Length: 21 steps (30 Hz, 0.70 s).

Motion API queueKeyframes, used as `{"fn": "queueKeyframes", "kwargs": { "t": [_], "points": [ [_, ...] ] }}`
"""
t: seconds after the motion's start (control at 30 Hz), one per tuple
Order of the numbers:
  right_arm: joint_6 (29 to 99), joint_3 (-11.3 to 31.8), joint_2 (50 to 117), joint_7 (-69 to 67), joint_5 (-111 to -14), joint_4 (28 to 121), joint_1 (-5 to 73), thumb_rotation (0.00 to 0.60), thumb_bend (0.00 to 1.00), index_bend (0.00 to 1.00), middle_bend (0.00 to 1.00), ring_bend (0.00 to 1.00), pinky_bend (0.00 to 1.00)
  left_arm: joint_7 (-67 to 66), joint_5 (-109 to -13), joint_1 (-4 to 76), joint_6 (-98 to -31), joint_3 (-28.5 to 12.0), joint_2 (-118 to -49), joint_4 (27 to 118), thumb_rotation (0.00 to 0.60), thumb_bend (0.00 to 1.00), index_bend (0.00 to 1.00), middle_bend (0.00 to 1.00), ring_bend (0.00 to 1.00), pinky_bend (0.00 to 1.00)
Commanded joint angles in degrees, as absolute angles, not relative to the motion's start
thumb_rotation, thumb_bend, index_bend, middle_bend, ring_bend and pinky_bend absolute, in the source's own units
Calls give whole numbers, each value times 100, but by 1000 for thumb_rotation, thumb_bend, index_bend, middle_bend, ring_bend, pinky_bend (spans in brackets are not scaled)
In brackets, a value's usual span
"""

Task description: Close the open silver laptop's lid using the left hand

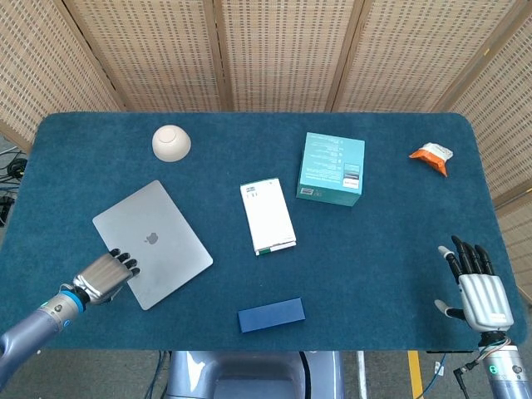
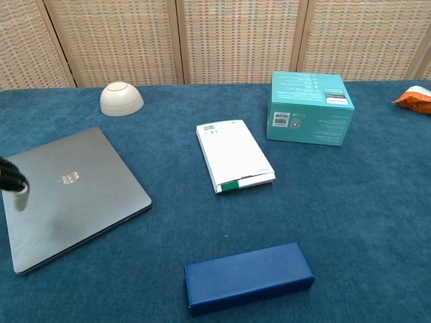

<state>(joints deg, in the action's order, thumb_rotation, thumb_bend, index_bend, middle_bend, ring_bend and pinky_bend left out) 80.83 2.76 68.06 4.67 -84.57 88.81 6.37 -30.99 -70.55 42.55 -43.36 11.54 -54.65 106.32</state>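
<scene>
The silver laptop (image 1: 153,243) lies flat on the blue table with its lid down, logo facing up; the chest view shows the laptop (image 2: 71,195) at the left. My left hand (image 1: 103,277) is at the laptop's near-left corner, fingers stretched over the lid's edge and holding nothing. In the chest view only the dark fingertips (image 2: 12,176) of that hand show at the left border, over the lid. My right hand (image 1: 477,283) is far off at the table's near-right edge, fingers spread and empty.
A white bowl (image 1: 171,142) sits upside down behind the laptop. A white flat box (image 1: 267,216) lies mid-table, a teal box (image 1: 332,169) behind it, a dark blue case (image 1: 271,315) near the front edge, and an orange snack packet (image 1: 431,155) at the far right.
</scene>
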Motion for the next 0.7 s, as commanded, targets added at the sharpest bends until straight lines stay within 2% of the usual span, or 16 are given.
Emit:
{"fn": "queueKeyframes", "kwargs": {
  "t": [0.03,0.27,0.47,0.7],
  "points": [
    [8091,277,6803,455,-8458,8885,633,600,39,142,0,0,0,-2268,-7685,3654,-5447,848,-5517,10579,600,501,3,3,7,8],
    [8097,265,6804,481,-8493,8895,638,600,39,142,0,0,0,-1936,-8061,2895,-6720,709,-5956,10146,600,361,0,0,0,0],
    [8122,257,6813,545,-8518,8920,632,600,37,142,0,0,0,-2195,-8227,2201,-7735,645,-6505,9793,600,353,0,0,0,0],
    [8155,246,6819,620,-8558,8952,627,600,39,142,0,0,0,-2261,-8220,1674,-8320,618,-6982,9574,600,353,0,0,0,0]
  ]
}}
